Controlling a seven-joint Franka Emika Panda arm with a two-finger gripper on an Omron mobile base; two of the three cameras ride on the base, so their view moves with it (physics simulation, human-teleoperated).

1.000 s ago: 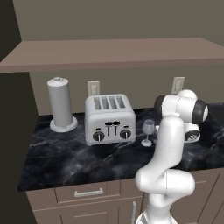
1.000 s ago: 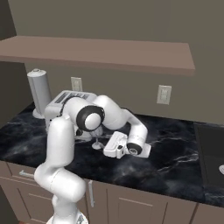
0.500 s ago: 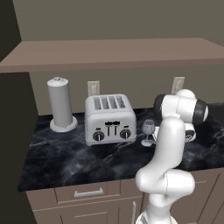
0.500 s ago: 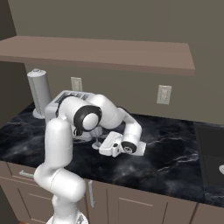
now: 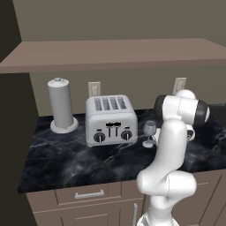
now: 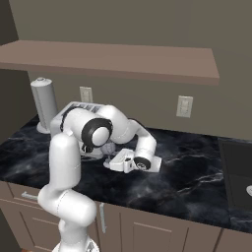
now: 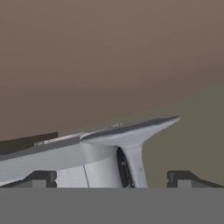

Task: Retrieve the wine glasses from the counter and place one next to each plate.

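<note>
Where black white-veined marble counter [image 5: 66, 154] meets silver four-slot toaster [image 5: 110, 119], small clear greyish stemmed wine glass [image 5: 149, 133]: rounded bowl, thin stem, flat round foot, upright just beside toaster's right. Two-finger gripper [image 7: 111, 177] spread fully wide, level with glass foot [image 7: 127, 131], grasping nothing.

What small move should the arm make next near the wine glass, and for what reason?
Probably ease the hand a little further toward the wine glass and then close on it. The fingers stand wide open and hold nothing, and the glass stands upright on the counter beside the toaster. In the hand view, its foot and stem lie between the tips.
</note>
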